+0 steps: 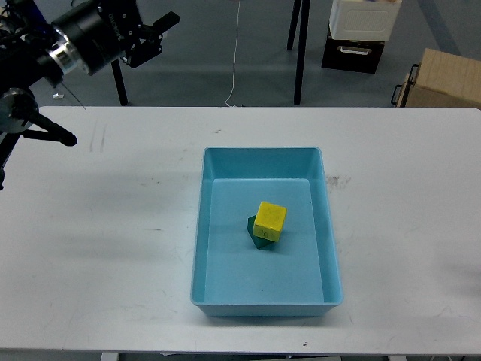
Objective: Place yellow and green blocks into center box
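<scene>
Hovering upper left, left claw [154, 34] raised above table [113, 226]

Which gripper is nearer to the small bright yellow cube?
Left. The left gripper hangs raised, far up-left of the small bright yellow cube in the light-blue plastic tray. The right gripper is out of view.

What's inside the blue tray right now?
Both blocks are in the tray. The yellow block sits partly on the green block, covering most of it; only its left and lower edges show. The tray floor under them is hidden.
</scene>
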Motion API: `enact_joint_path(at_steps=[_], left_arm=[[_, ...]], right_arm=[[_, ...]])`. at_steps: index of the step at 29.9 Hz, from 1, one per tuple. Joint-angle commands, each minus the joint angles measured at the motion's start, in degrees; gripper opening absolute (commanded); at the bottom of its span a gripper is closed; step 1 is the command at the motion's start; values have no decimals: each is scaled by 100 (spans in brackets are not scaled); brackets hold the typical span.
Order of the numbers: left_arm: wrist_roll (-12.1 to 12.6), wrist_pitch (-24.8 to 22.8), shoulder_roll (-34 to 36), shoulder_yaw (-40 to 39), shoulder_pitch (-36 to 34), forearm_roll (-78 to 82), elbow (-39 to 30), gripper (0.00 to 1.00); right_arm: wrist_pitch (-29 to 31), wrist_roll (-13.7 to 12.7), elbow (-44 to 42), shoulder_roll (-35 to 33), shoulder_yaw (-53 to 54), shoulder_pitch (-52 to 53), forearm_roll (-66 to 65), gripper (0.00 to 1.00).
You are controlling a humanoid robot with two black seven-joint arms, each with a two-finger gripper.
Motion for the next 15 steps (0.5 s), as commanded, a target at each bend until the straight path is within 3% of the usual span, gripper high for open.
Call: enact_joint_path(at_steps=[1, 5, 8, 12, 15], left_arm=[[-51, -2, -132, -1448, 1345, 6, -413, 100], [-42, -2, -773, -3101, 3139, 6, -1536, 100], [-42, -2, -1343, -3850, 4404, -2, -2537, 100], [-7, -2, -2258, -4081, 5978, -20, -3708, 100], [2, -2, -2638, -4072, 6630, -195, -3990, 100]], right_arm=[[0, 0, -116, -5, -214, 136, -490, 100], [0, 0, -81, 92, -277, 31, -685, 100], [0, 0, -63, 258, -355, -100, -703, 100], [0, 0, 121, 663, -558, -399, -712, 100], [0, 0, 165, 1005, -567, -628, -721, 100]])
